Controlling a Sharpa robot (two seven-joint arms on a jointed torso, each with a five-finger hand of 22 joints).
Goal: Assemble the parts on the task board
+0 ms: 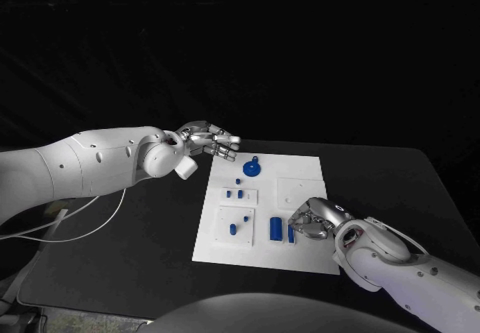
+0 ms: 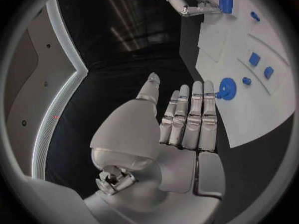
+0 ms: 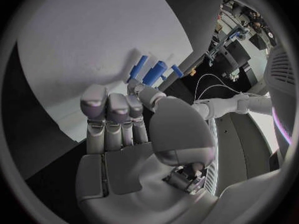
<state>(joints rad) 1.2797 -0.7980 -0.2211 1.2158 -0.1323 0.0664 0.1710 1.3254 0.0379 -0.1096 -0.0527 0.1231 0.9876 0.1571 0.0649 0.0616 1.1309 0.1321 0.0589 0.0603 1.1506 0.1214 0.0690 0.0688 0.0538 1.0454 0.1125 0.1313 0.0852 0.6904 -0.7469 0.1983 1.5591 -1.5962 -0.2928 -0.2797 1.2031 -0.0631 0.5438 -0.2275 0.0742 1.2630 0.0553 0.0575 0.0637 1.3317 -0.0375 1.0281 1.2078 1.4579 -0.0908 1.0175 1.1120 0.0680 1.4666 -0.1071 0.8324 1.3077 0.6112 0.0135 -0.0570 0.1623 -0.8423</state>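
Reaching with right hand (image 1: 312, 223), fingers curled beside the blue cylinder (image 1: 276, 228) lying on the task board (image 1: 300, 170), clamp unclear, risking knocking it aside; left hand (image 1: 208, 141) hovering, fingers straight, empty.

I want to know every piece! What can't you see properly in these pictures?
- Head view: the right hand covers part of the blue piece beside it; touching or holding, cannot tell.
- Head view: the small blue parts on the task board are too small to tell their shapes.
- Left wrist view: the left hand hides part of the board.
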